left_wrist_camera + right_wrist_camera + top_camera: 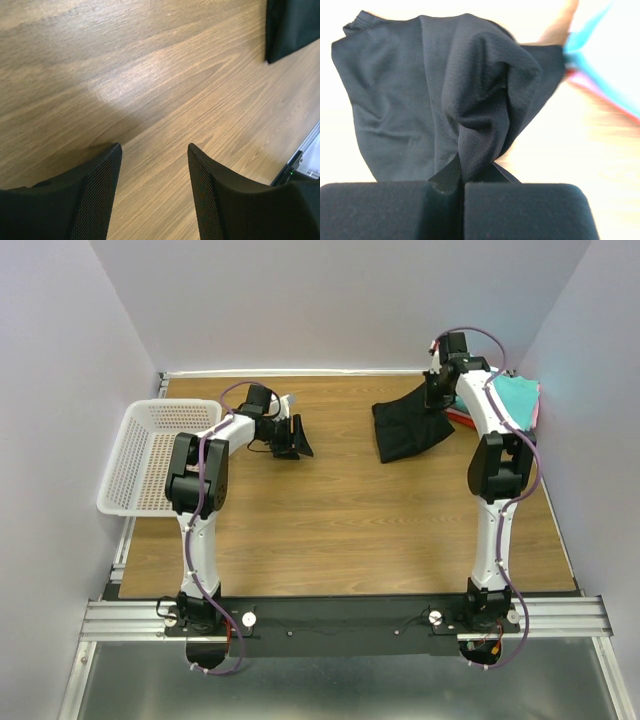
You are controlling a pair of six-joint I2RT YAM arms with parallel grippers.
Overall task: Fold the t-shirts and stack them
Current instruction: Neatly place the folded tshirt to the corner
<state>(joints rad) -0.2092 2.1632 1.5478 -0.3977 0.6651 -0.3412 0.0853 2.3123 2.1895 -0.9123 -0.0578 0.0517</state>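
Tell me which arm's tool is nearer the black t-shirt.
Right. The right tool is shut on the black t-shirt, pinching a fold. The left tool is open and empty, well off to the shirt's left.

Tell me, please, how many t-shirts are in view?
4: the black t-shirt, pinched by the right gripper; at far right, the teal t-shirt atop slivers of a pink t-shirt and red-orange t-shirt. Others may be hidden.
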